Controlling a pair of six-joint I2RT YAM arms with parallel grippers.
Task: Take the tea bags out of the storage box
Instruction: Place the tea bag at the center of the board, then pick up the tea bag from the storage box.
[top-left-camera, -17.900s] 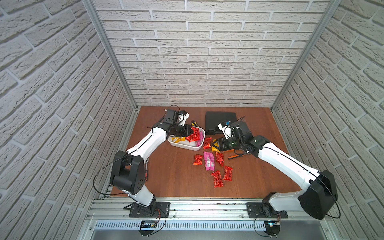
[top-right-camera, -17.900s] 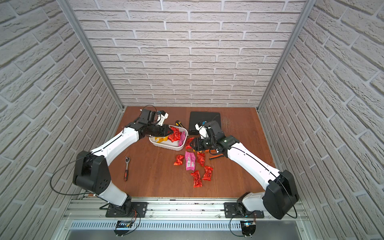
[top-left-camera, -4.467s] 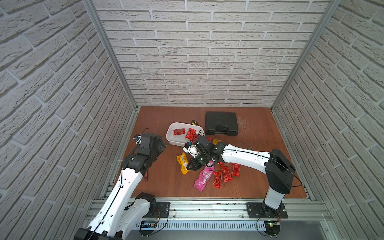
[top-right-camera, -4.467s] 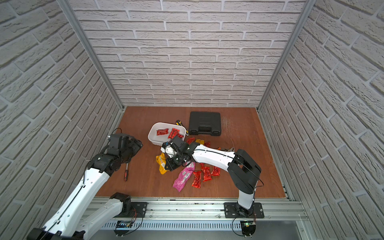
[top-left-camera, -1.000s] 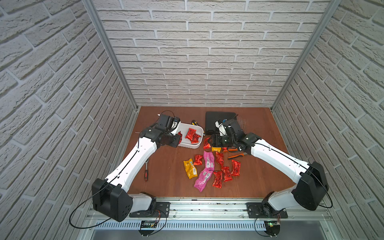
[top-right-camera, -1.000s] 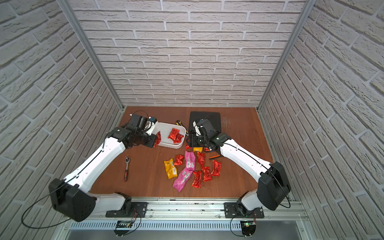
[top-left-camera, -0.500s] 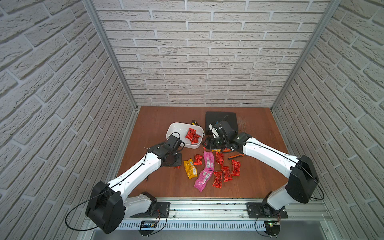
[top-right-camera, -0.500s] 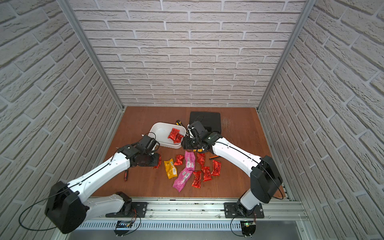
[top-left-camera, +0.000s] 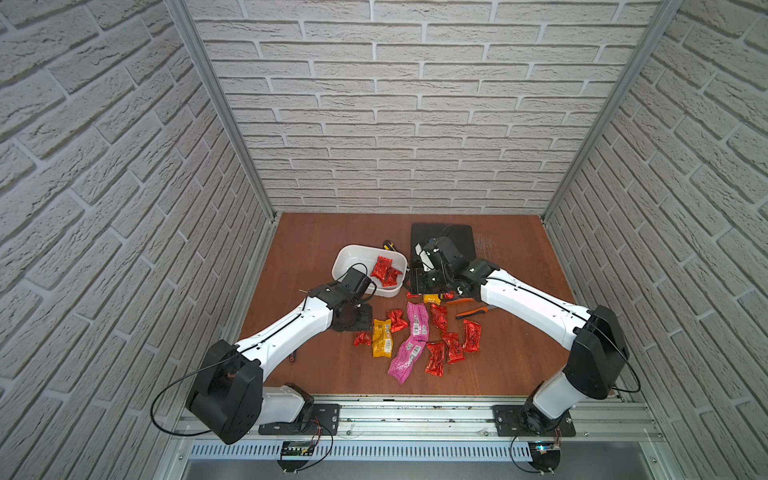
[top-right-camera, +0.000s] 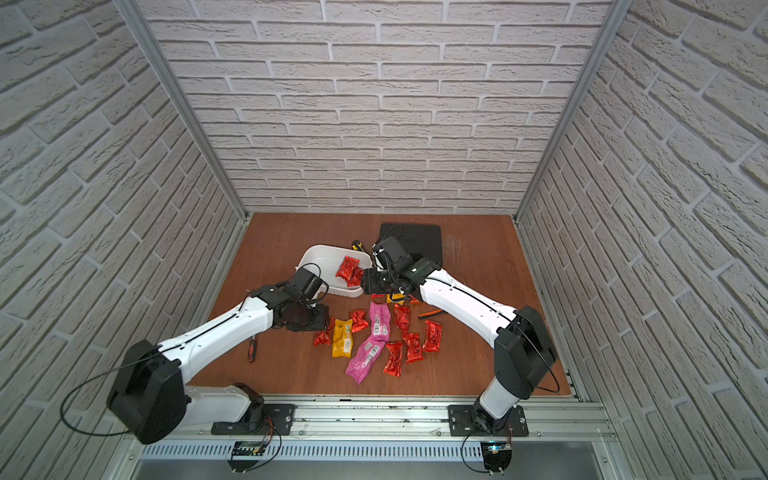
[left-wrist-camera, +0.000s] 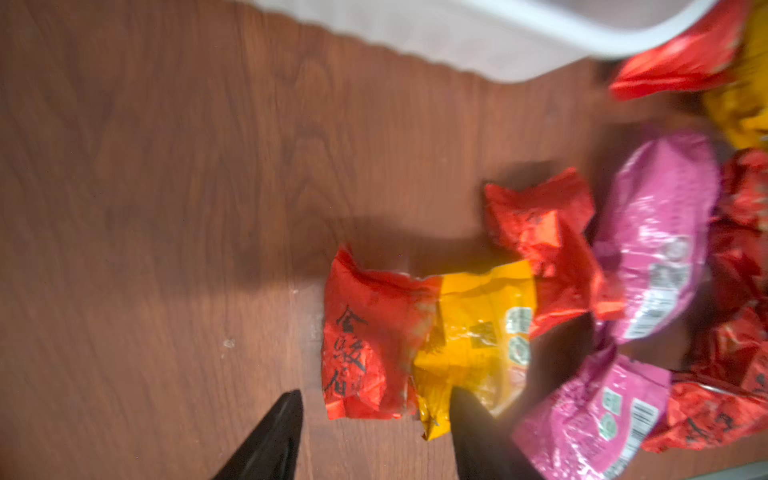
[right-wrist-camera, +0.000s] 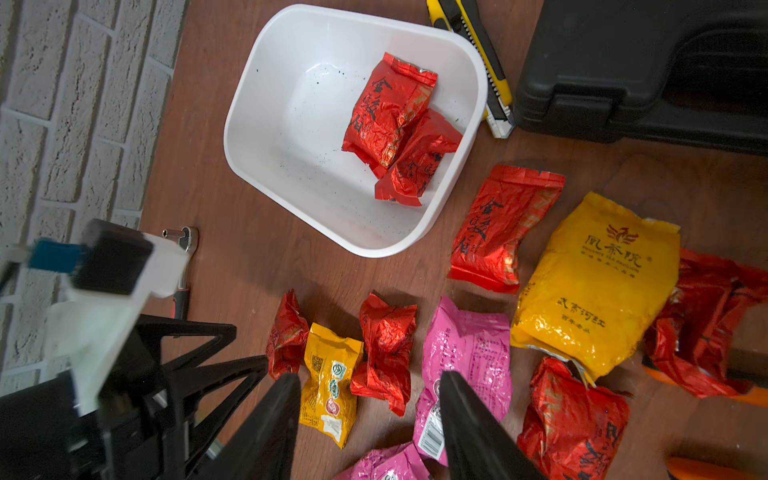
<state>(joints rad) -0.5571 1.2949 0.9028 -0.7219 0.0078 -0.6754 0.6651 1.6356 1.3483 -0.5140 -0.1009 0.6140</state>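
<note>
Left gripper (left-wrist-camera: 376, 392) now wide above sachets (left-wrist-camera: 469, 332)

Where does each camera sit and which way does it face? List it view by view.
Top views: high at the front, looking down at the whole table; left arm and right arm show whole.
Left wrist: on the left arm, looking down at a red bag beside a yellow bag; the open left pincer shows.
Right wrist: on the right arm, looking down into the box at two red bags; the open right pincer and the left arm show.
Shared: all show the box and a pink bag.
</note>
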